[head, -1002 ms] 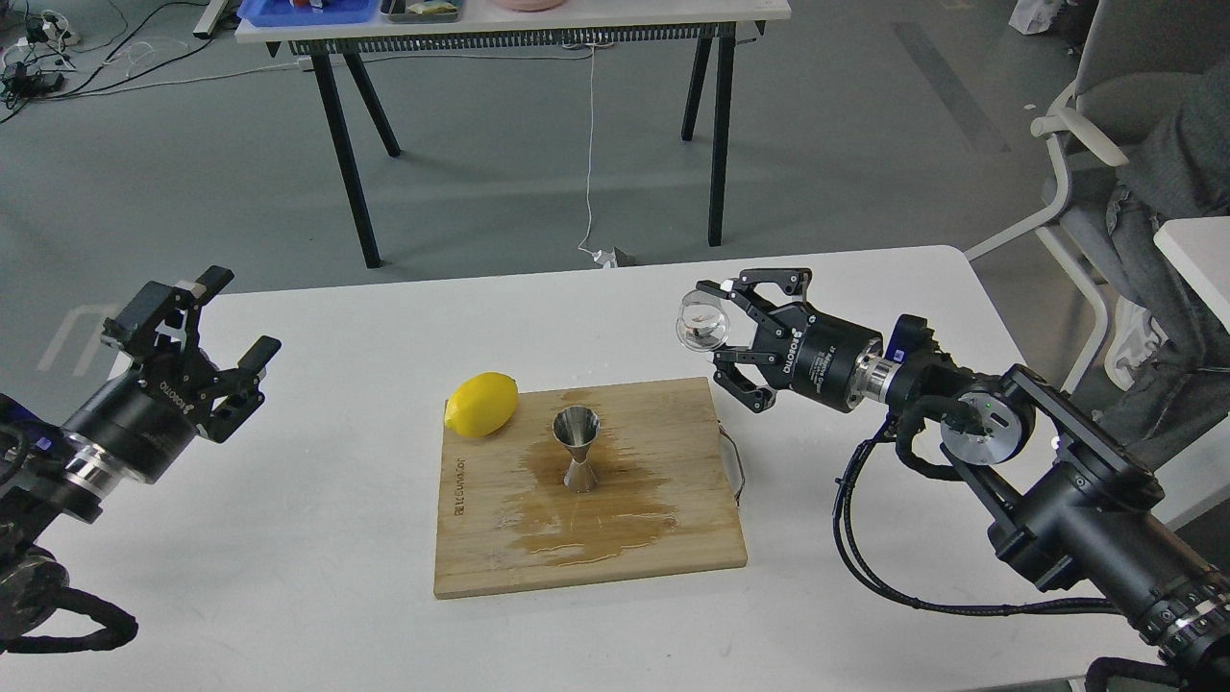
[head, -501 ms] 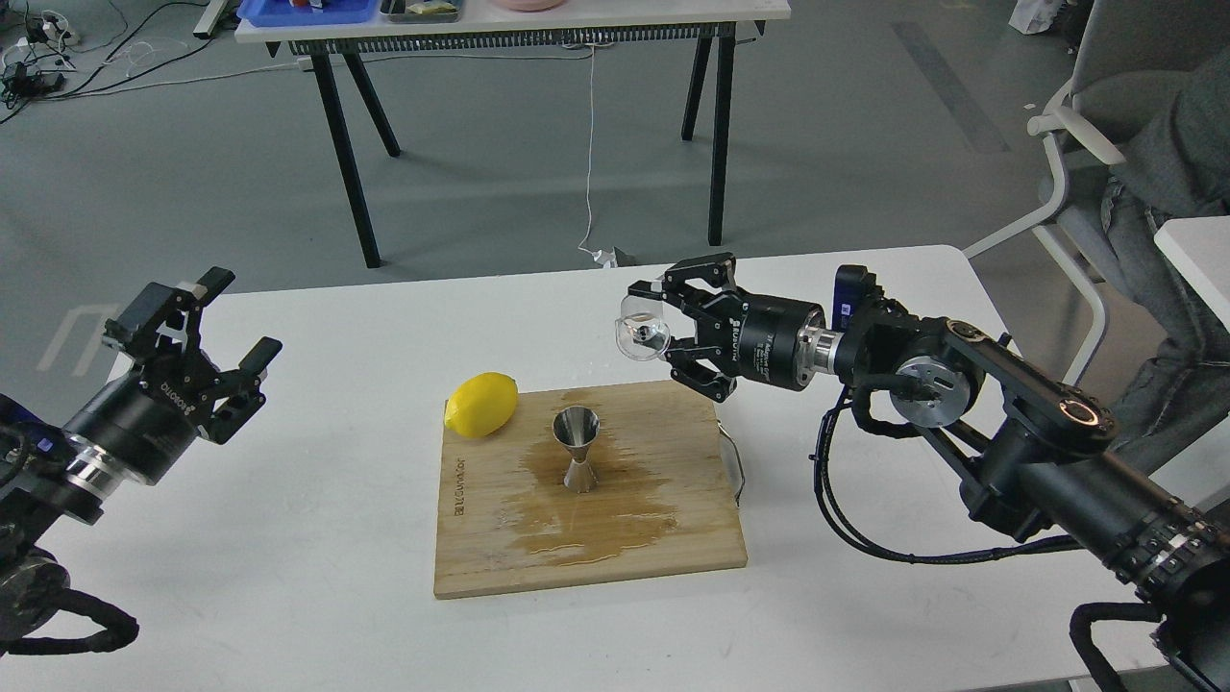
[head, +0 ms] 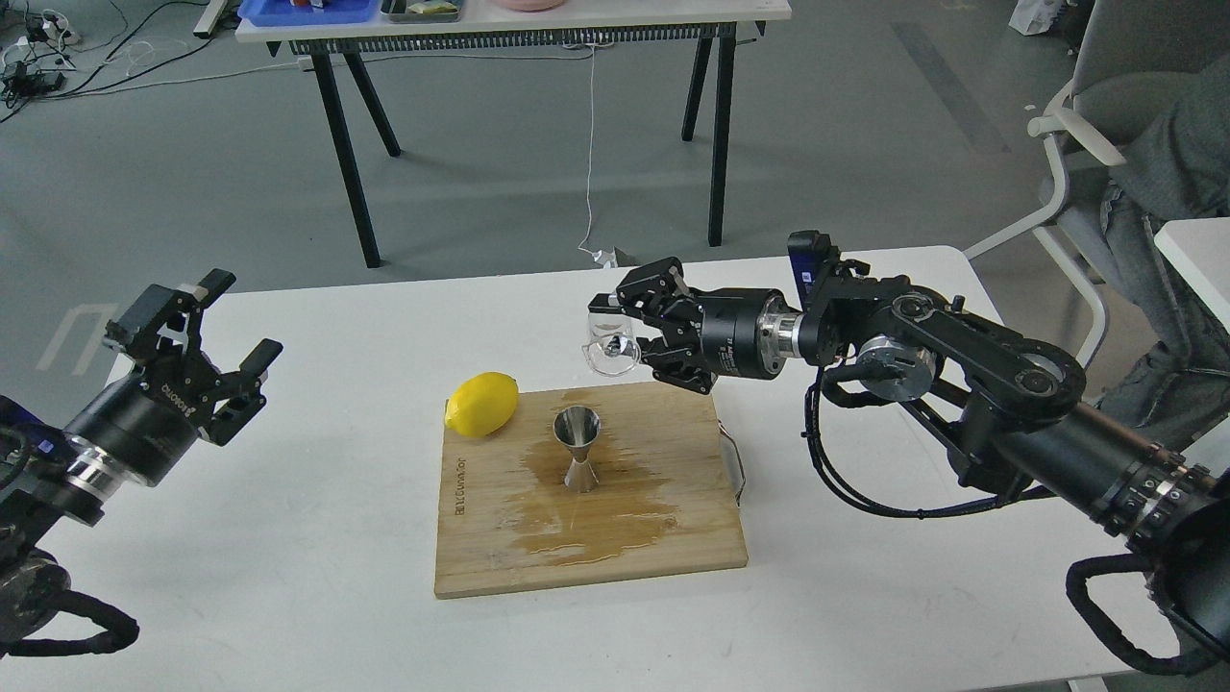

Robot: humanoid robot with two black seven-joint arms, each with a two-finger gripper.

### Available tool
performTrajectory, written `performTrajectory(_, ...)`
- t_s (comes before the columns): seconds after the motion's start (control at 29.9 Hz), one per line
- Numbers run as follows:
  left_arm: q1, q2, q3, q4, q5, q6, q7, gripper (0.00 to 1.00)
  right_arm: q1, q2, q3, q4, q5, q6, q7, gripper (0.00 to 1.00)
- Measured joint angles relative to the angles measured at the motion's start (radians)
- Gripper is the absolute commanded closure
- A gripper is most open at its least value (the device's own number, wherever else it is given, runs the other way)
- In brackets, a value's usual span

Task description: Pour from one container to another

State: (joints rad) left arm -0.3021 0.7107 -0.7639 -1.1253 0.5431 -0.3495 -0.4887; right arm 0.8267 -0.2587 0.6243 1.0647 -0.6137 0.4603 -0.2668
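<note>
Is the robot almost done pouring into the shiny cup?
Not yet. The right gripper holds the small clear glass cup above and beside the shiny steel hourglass jigger on the wet wooden board. Tipping it over the jigger remains. The left gripper waits open.

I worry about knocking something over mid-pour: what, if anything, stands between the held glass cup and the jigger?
Nothing visible. The right tool holds the glass cup in the air, up and to the right of the jigger on the wet board. The lemon lies to the jigger's left, off that path.
</note>
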Motion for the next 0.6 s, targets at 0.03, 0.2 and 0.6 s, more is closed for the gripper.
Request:
performTrajectory(0.03, 0.000, 0.000, 0.000, 0.000, 0.000, 0.000, 0.000, 0.01, 0.005, 0.001, -0.008, 0.000, -0.010, 0.000, 0.000, 0.64)
performTrajectory(0.2, 0.000, 0.001, 0.000, -0.001, 0.000, 0.000, 0.000, 0.01, 0.022, 0.001, -0.049, 0.000, -0.051, 0.001, 0.006, 0.64)
performTrajectory(0.6, 0.002, 0.001, -0.002, 0.000, 0.000, 0.000, 0.000, 0.01, 0.082, 0.001, -0.116, 0.003, -0.100, 0.000, 0.026, 0.64)
